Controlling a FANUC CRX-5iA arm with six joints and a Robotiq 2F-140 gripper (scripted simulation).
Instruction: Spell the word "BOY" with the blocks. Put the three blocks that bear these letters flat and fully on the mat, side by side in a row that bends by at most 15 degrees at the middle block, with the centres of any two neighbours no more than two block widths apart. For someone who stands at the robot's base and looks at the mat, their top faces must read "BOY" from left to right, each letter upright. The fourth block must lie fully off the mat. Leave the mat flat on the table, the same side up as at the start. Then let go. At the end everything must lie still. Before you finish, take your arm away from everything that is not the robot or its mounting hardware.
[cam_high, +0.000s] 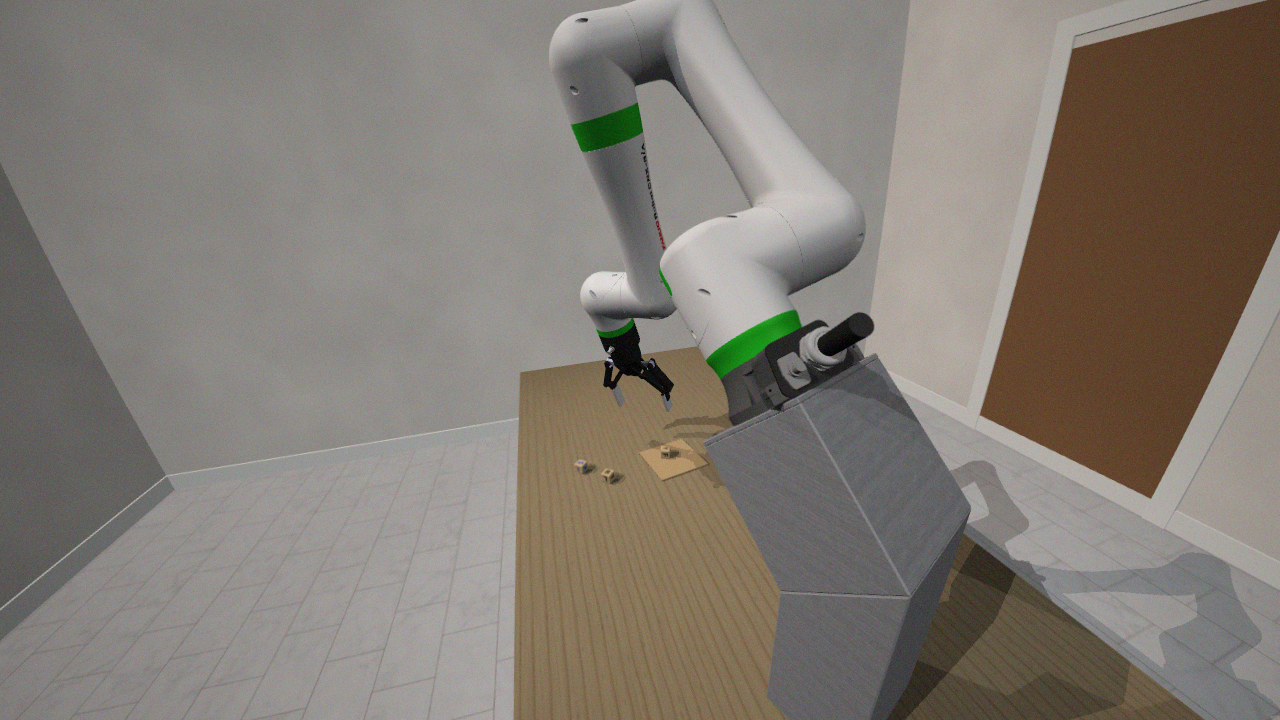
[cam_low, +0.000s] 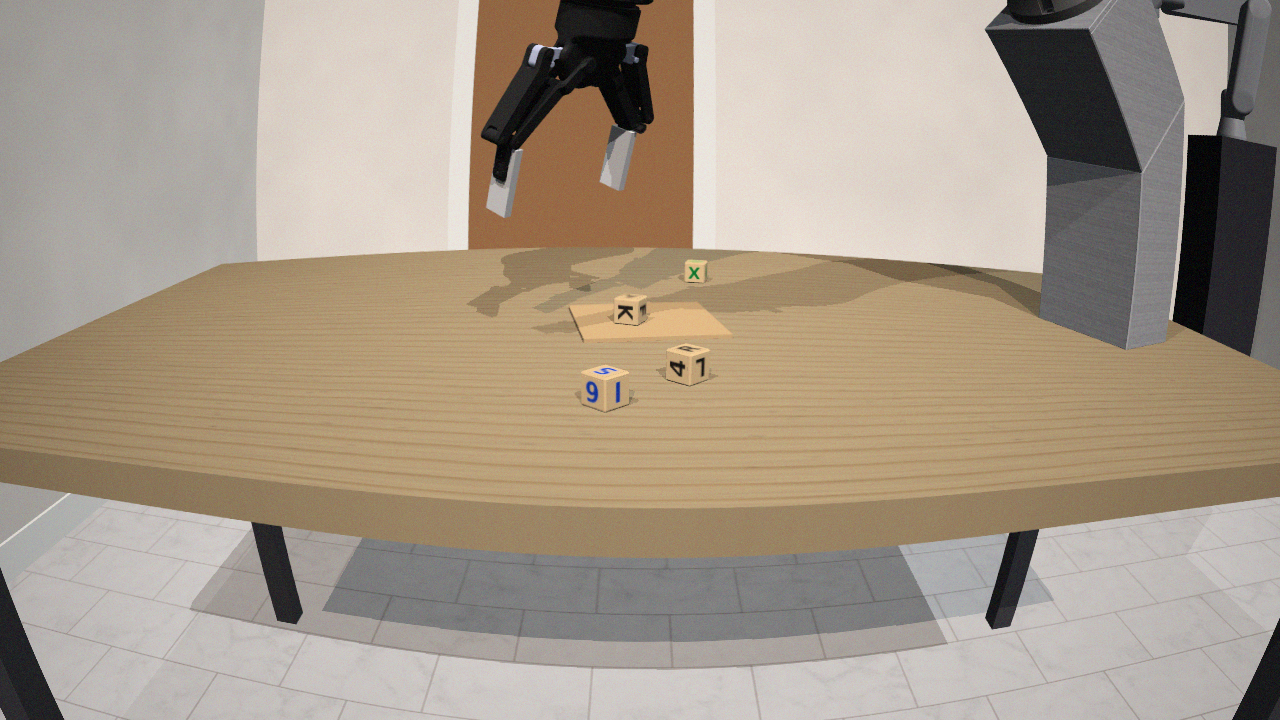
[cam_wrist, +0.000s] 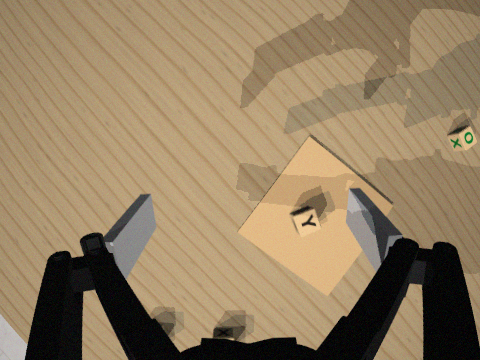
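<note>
My gripper is open and empty, high above the table. The tan mat lies flat. One block sits on it, black Y on top. A green-lettered block stands off the mat, X on a side, O apparently on top; the arm hides it in the top view. A black-lettered block is off the mat; its slanted top letter looks like R or B. The blue-lettered block shows 5 on top.
The wooden table carries everything. The robot's grey pedestal stands at its right in the exterior view. Arm shadows cross the mat and the table. The black-lettered and blue-lettered blocks stand near each other.
</note>
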